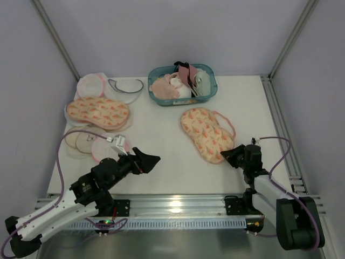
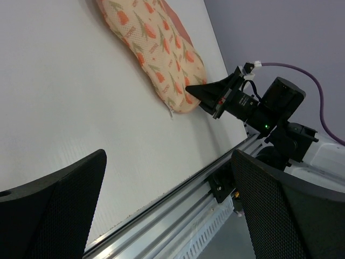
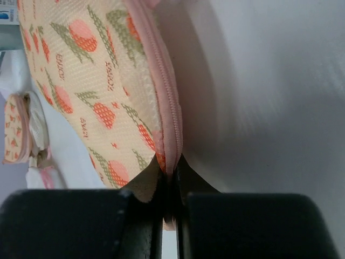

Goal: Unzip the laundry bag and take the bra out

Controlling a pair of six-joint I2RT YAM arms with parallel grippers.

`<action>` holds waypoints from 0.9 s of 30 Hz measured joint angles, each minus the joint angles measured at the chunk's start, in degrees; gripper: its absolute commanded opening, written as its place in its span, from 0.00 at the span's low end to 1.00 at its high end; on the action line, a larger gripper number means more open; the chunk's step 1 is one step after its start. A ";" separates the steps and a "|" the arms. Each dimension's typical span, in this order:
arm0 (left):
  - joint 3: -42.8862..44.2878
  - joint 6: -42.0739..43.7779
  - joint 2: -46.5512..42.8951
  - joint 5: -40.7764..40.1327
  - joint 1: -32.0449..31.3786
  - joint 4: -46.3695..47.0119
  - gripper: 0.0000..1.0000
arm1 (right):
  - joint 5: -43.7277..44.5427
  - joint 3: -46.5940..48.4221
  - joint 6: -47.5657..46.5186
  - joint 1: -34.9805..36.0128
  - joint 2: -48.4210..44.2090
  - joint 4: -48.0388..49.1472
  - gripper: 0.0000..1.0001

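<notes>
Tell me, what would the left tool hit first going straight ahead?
Probably the near end of the laundry bag, where the right tool pinches it; if the left tool angles down, bare table comes first. Depth unclear.

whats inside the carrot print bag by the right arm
Nothing shows: the laundry bag lies flat, its pink zipper looks closed, so any contents are covered. The right hand pinches its near edge.
</notes>
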 measured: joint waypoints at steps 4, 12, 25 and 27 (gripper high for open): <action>-1.33 -0.96 -1.01 0.04 0.00 0.20 0.99 | -3.61 -0.11 0.87 -0.02 1.53 4.76 0.04; -7.69 -5.16 2.03 3.10 0.09 9.79 1.00 | -16.33 -0.31 5.75 -0.02 -4.92 5.70 0.04; -10.32 -11.78 19.10 0.20 -4.35 34.86 0.99 | -22.84 0.15 21.90 0.44 -12.87 7.85 0.04; -10.32 -11.43 21.53 -1.57 -5.29 40.06 0.99 | -23.19 0.35 23.08 0.94 -12.85 8.28 0.04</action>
